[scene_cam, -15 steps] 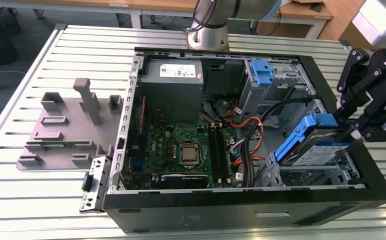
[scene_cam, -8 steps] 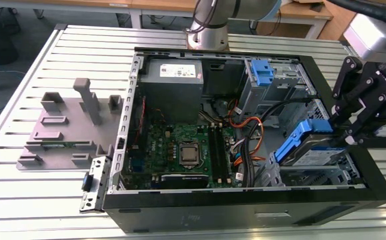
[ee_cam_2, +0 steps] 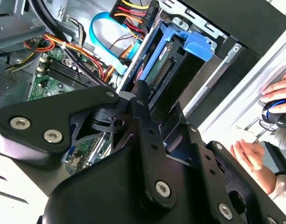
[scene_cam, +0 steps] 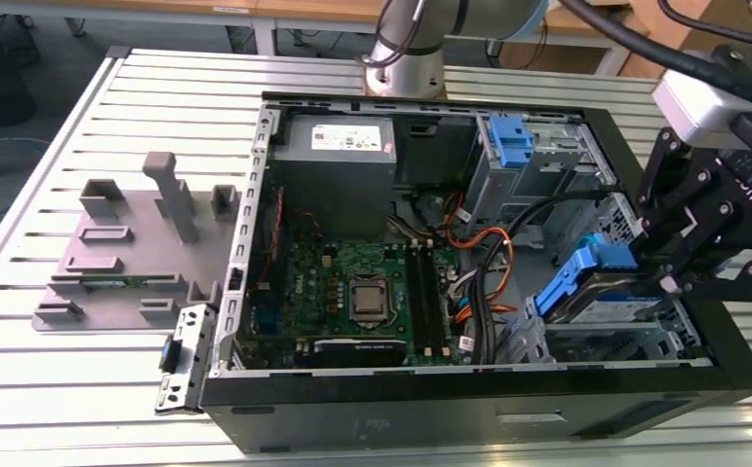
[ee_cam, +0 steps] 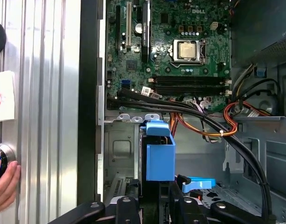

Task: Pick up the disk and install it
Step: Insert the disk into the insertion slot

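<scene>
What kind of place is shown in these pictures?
Probably a robotics lab or workshop: an open computer case lies on a slatted metal table, with a robot arm mounted beside it.

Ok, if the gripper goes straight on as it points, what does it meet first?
Probably the disk, its blue rail right ahead of the gripper in the drive bay; depth unclear, they may already touch.

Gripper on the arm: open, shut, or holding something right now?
Gripper: cannot be told; it is down at the flat silver-grey metal disk with blue plastic rails inside the black computer case.
</scene>
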`<state>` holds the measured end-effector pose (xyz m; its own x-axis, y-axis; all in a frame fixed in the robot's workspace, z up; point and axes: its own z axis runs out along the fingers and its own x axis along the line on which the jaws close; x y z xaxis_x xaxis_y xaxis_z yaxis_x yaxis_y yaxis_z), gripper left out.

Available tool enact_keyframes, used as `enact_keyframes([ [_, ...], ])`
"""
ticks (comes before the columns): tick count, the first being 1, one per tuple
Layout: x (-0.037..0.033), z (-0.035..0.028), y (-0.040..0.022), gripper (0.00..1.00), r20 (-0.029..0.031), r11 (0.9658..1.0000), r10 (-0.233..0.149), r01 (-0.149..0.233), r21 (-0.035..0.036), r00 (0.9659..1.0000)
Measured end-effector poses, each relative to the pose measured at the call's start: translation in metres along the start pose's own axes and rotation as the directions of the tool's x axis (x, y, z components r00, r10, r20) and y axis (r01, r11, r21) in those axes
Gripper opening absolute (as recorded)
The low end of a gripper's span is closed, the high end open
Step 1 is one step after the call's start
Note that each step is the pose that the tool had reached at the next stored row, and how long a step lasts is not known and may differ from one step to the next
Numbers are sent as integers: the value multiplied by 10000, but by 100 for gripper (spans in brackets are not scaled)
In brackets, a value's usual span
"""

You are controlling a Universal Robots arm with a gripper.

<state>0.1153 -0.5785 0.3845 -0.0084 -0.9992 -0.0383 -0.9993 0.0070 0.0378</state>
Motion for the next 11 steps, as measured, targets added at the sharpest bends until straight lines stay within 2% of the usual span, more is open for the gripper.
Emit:
enact_keyframes([
  [11, 29, 184, -4, 35, 0, 10000, 0, 0, 0, 10000],
])
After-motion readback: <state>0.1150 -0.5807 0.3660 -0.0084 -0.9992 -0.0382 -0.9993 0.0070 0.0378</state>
